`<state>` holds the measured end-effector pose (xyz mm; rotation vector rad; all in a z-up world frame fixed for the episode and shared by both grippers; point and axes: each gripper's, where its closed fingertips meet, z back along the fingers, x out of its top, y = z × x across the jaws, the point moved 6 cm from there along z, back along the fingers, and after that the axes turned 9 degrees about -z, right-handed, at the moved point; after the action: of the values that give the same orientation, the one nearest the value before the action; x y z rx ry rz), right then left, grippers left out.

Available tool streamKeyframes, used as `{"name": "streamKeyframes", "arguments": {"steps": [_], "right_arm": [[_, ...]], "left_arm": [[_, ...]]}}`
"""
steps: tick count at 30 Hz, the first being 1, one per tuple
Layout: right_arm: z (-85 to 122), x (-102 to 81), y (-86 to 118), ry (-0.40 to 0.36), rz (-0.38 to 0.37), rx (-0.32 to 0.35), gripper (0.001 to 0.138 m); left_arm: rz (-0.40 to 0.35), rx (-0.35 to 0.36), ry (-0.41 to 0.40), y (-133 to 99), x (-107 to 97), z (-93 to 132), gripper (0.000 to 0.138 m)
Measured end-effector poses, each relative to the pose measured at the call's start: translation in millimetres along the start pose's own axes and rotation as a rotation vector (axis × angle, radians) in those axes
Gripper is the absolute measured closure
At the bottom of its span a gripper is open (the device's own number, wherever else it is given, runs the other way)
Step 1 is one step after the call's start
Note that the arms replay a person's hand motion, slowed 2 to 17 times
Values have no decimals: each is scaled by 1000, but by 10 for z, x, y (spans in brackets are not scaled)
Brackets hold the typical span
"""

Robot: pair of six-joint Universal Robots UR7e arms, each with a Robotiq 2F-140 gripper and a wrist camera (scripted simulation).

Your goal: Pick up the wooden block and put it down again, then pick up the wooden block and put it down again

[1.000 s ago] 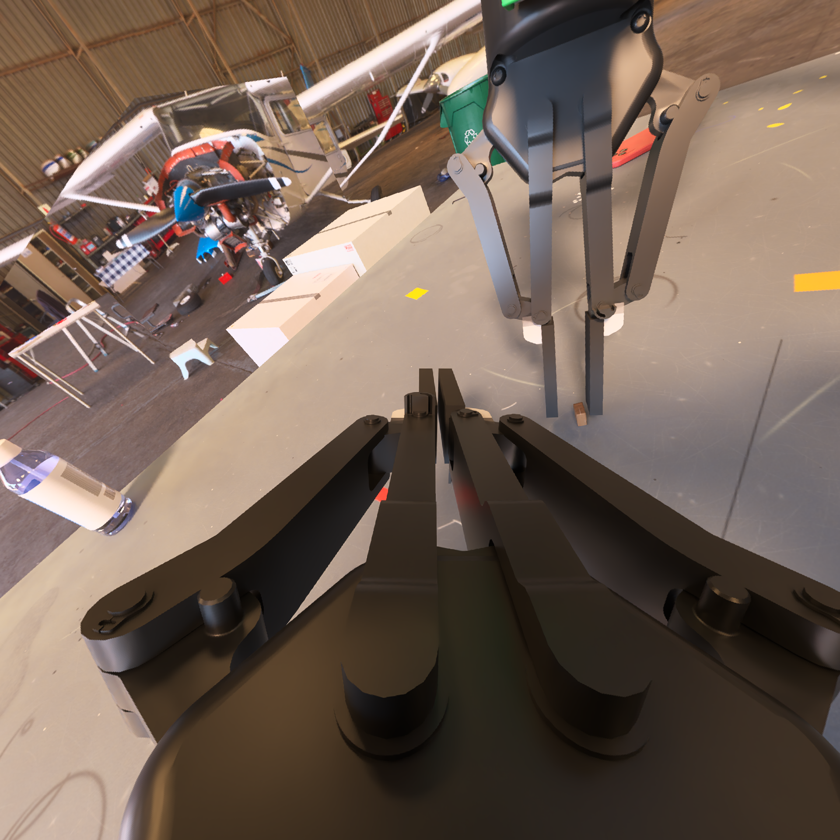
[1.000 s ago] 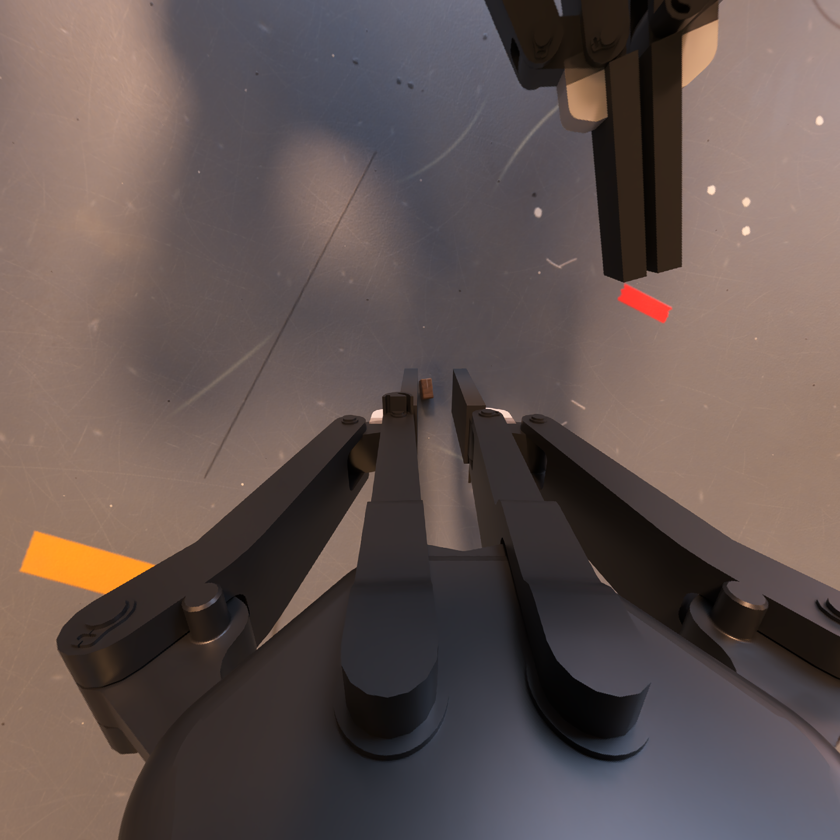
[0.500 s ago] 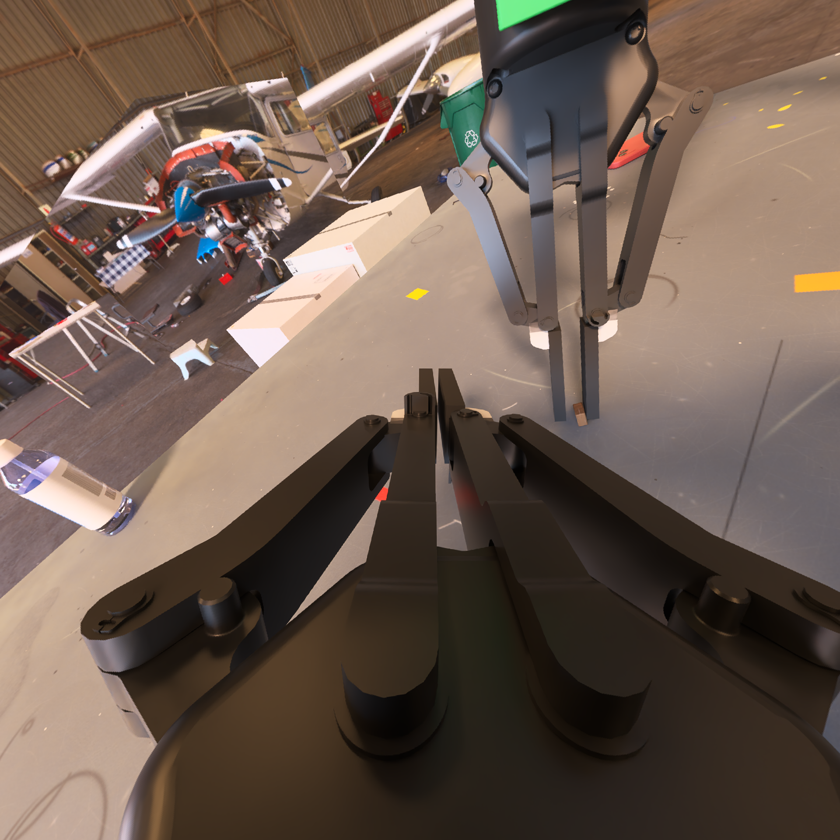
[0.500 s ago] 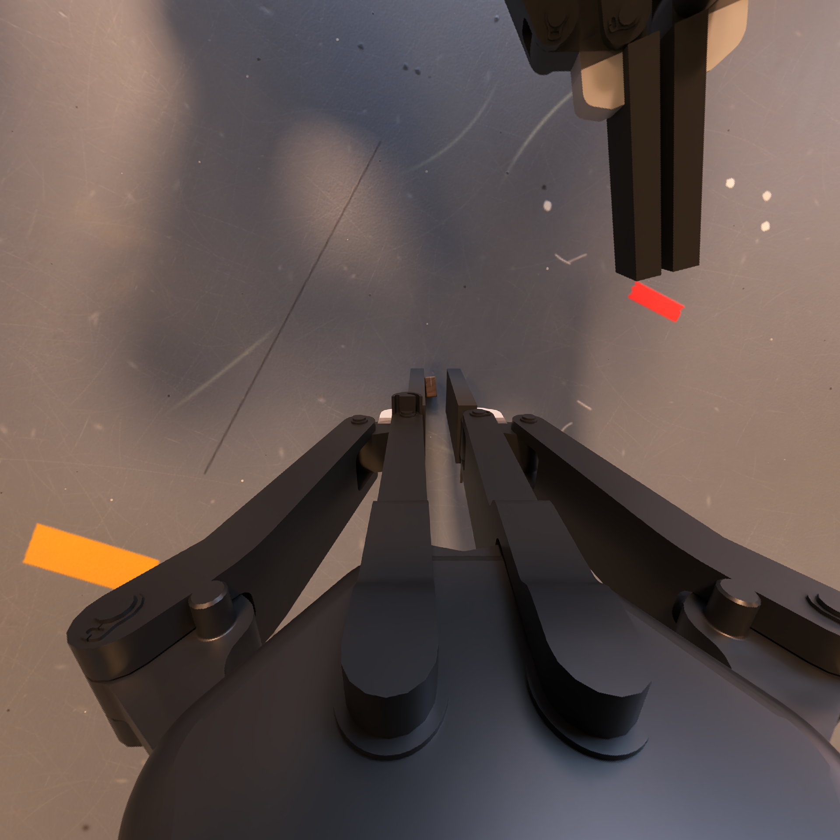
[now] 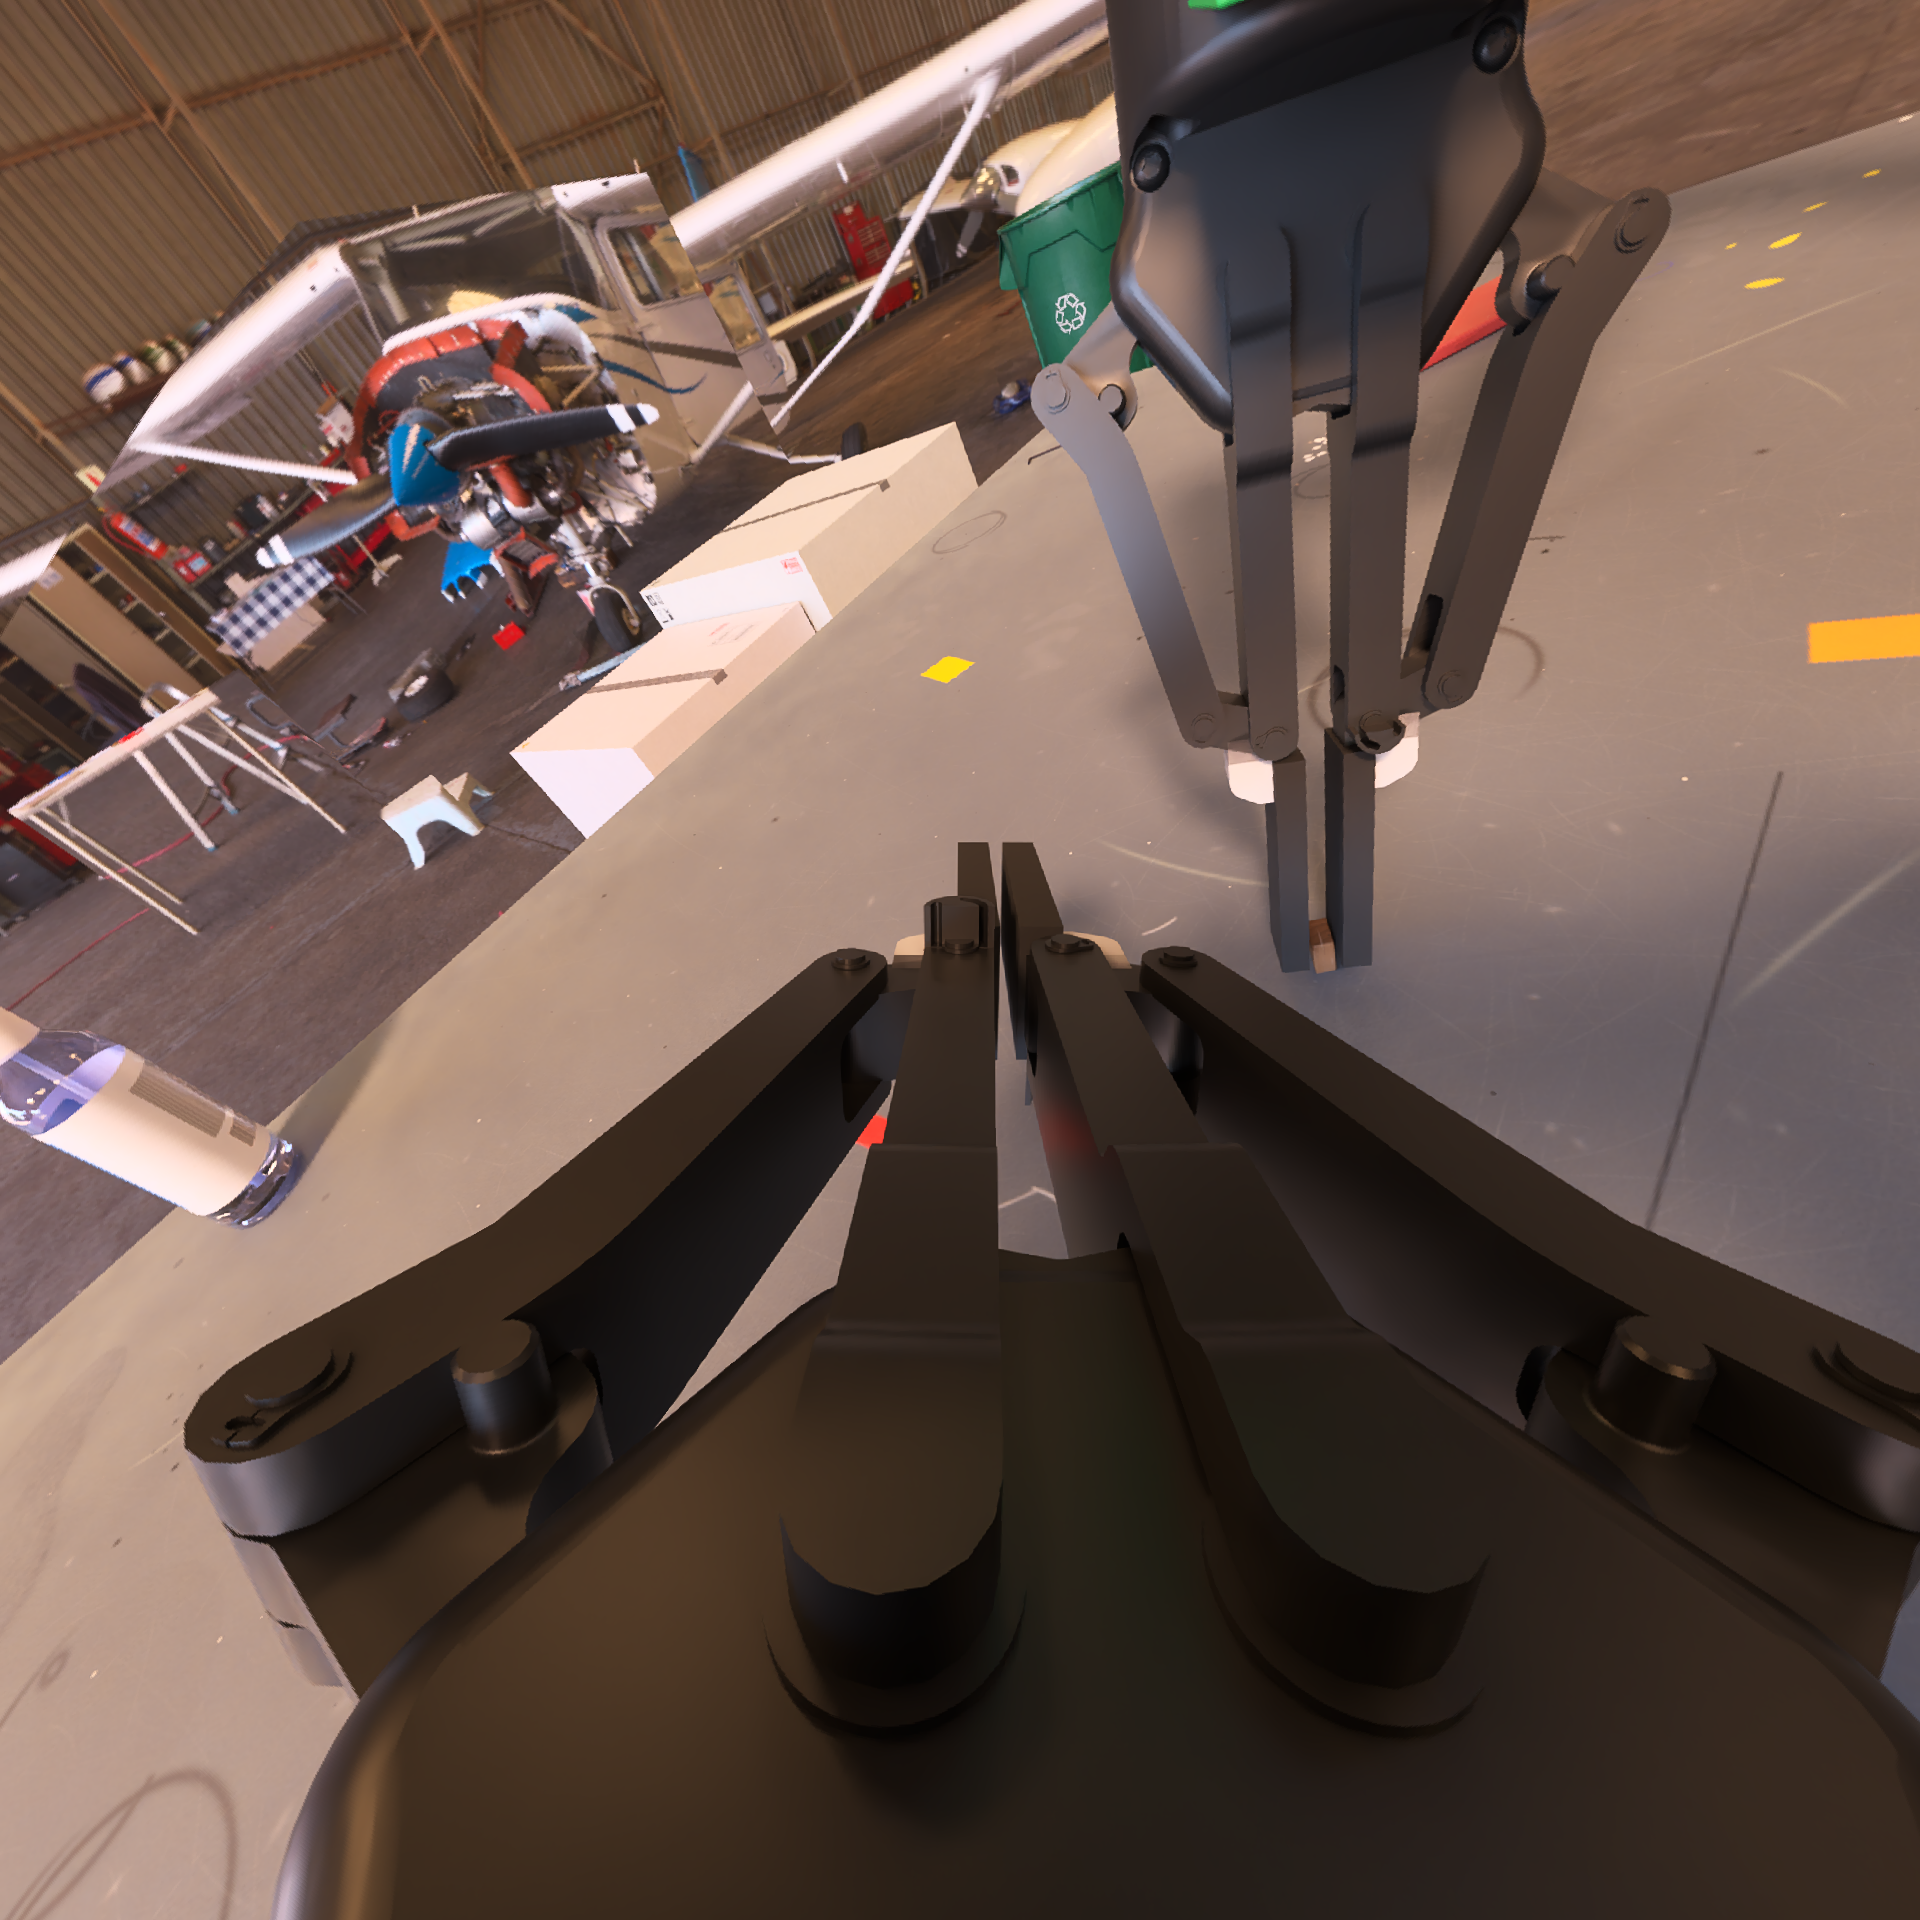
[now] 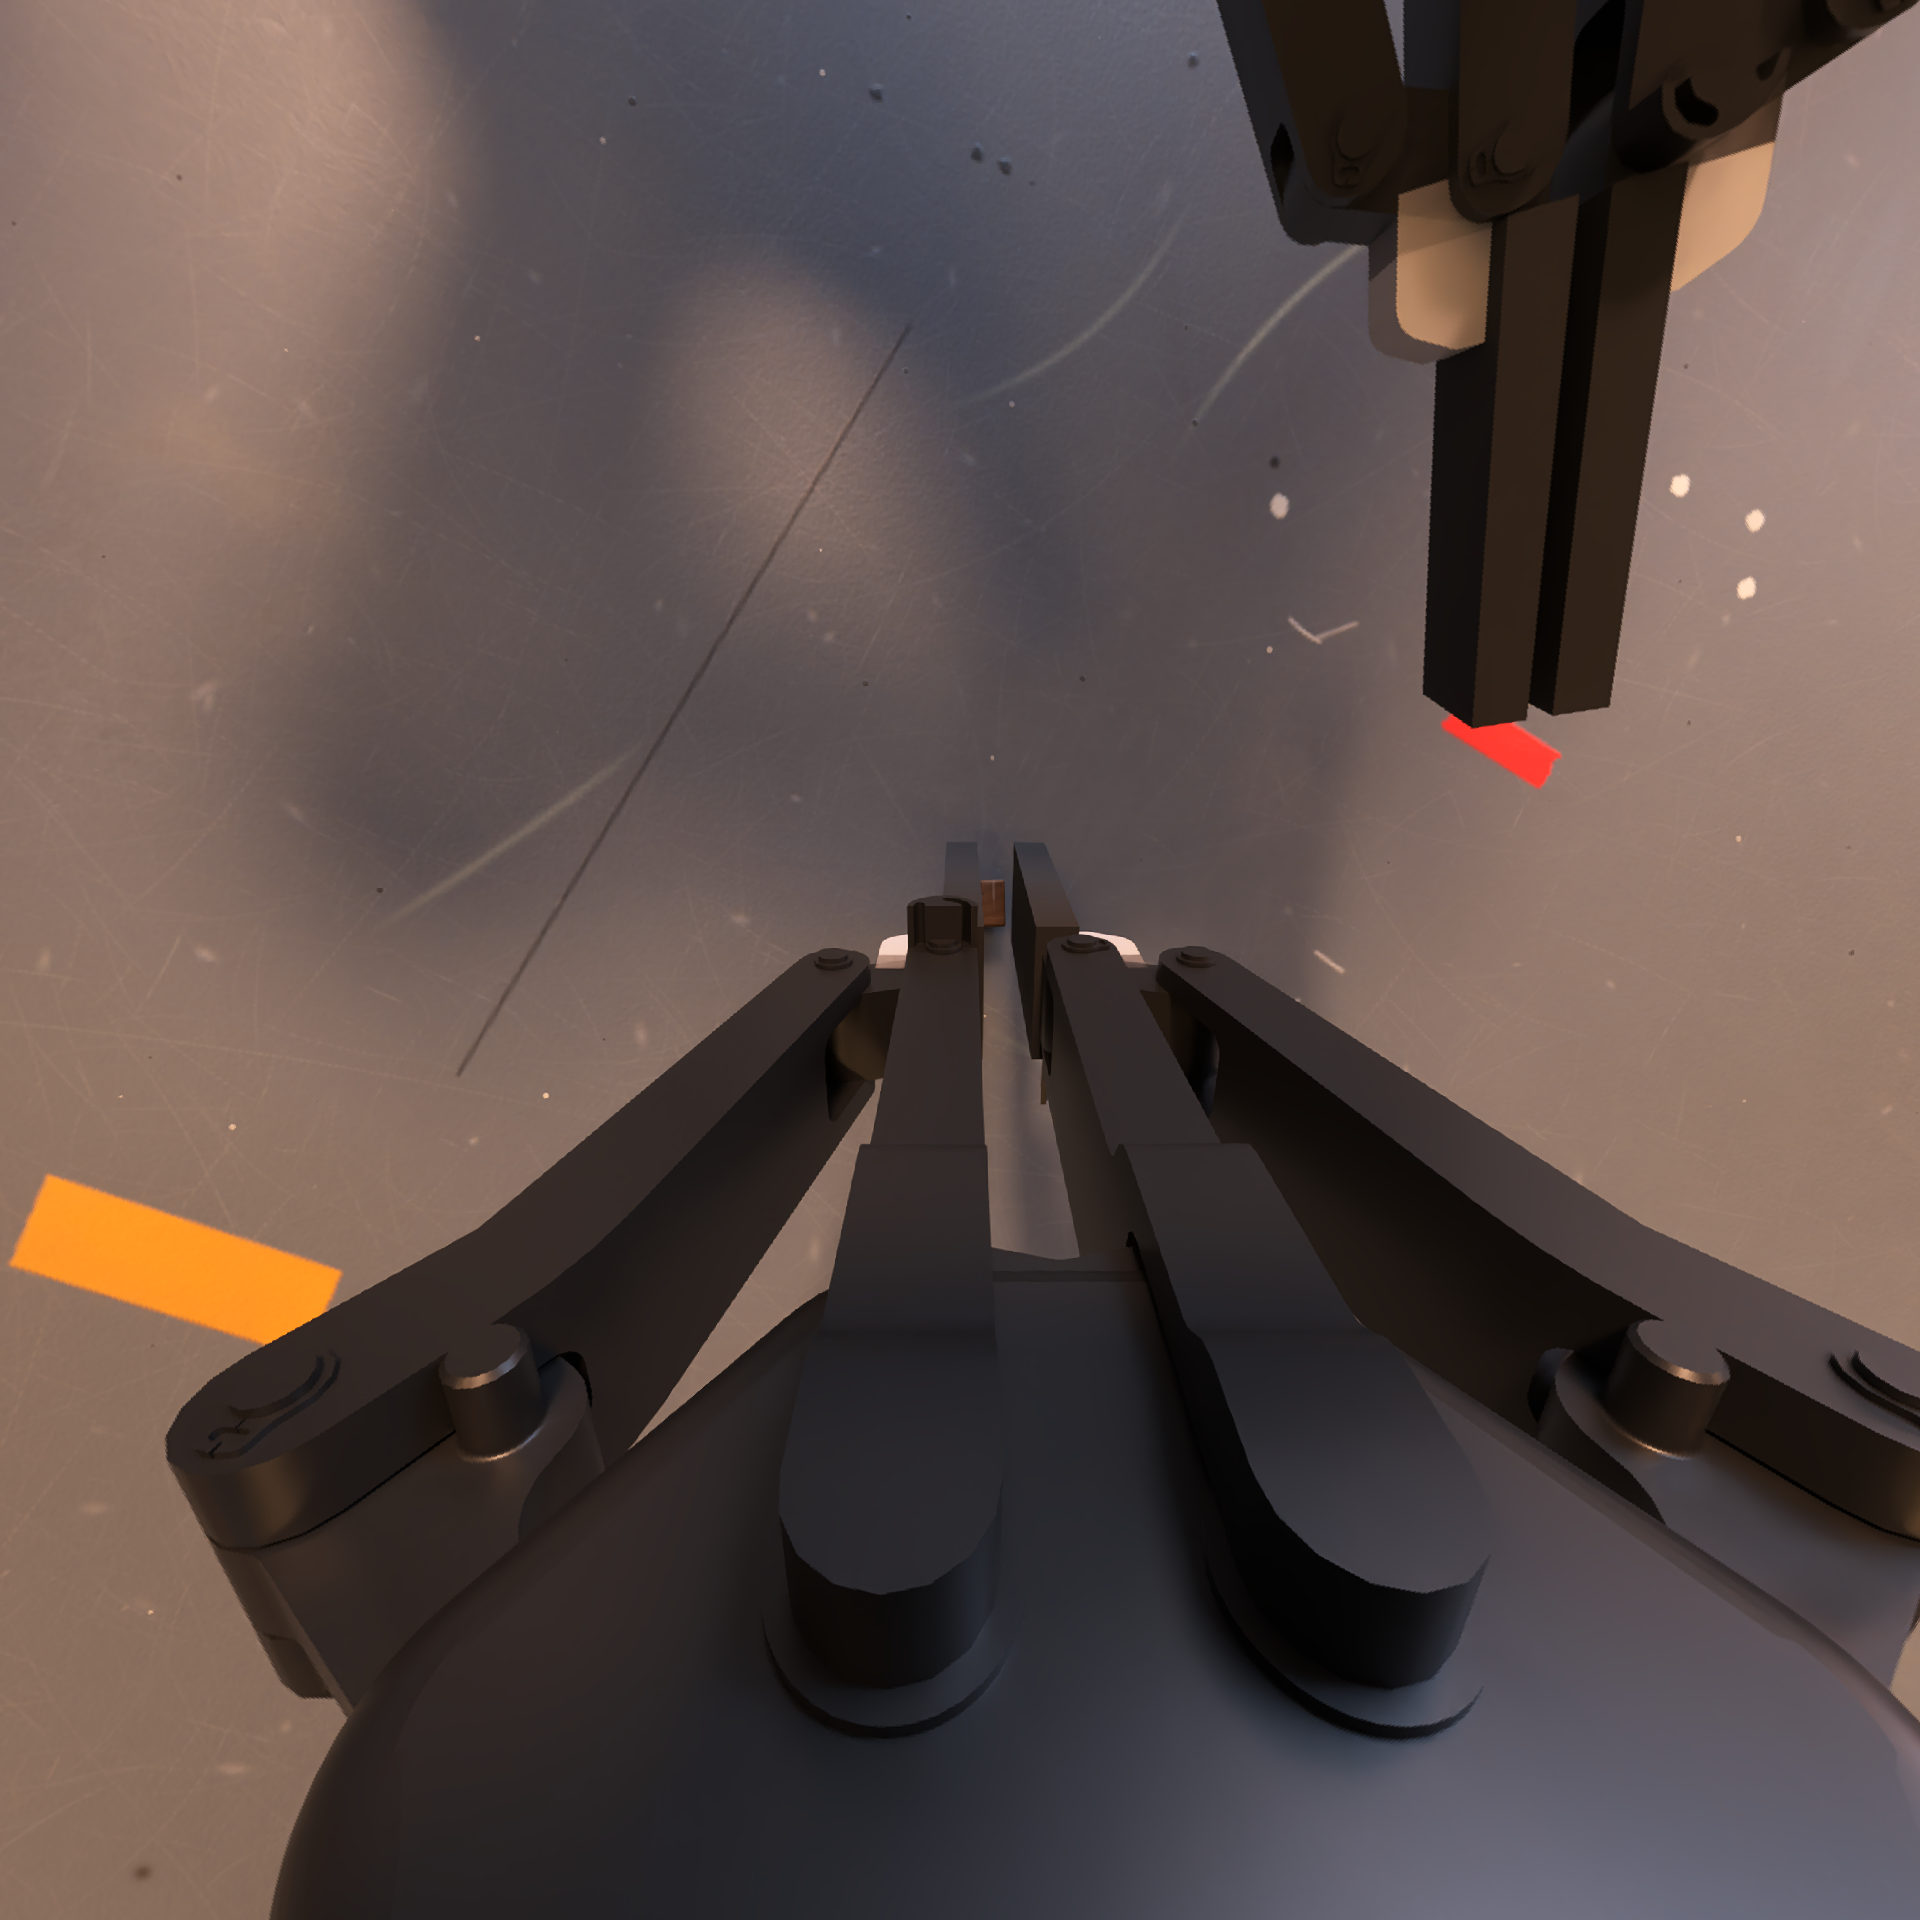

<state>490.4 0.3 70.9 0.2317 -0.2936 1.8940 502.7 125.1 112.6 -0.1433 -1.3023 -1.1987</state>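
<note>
Our right gripper (image 6: 995,883) is pointing straight down at the grey table (image 6: 520,623), and we're still closing on the little wooden block (image 6: 992,902) between the fingertips, down at the very tips. From the left wrist view the same right gripper (image 5: 1322,940) is standing upright with the block (image 5: 1321,943) between the fingers at the bottom, right at the table surface.

Our left gripper (image 5: 1000,873) is sitting with its fingers pressed together, holding nothing, and it's hovering just beside the right one (image 6: 1527,707).

Stuff around: a red marker (image 6: 1501,750) is lying right under the left fingertips, an orange patch (image 6: 171,1257) is off to the side, and a small yellow one (image 5: 947,669) is farther out. A bottle (image 5: 135,1127) is standing upright near the table edge. Beyond the table two pale boxes (image 5: 727,665), a green bin (image 5: 1060,281) and a small plane (image 5: 499,416) are sitting well apart from us. Nothing is crowding the block except the fingers themselves.

The block is too tiny to call a long axis; it's looking roughly squarish.
</note>
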Motion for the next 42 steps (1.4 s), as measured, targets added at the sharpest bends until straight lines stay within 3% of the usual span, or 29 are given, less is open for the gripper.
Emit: {"name": "streamKeyframes", "arguments": {"steps": [15, 30, 42], "right_arm": [[-2, 19, -4, 21, 32, 19, 133], [-2, 35, 20, 39, 125, 9, 133], [-3, 47, 1, 60, 104, 43, 133]], "left_arm": [[4, -1, 0, 7, -5, 2, 135], [3, -7, 0, -5, -6, -1, 135], [8, -8, -1, 1, -8, 2, 135]]}}
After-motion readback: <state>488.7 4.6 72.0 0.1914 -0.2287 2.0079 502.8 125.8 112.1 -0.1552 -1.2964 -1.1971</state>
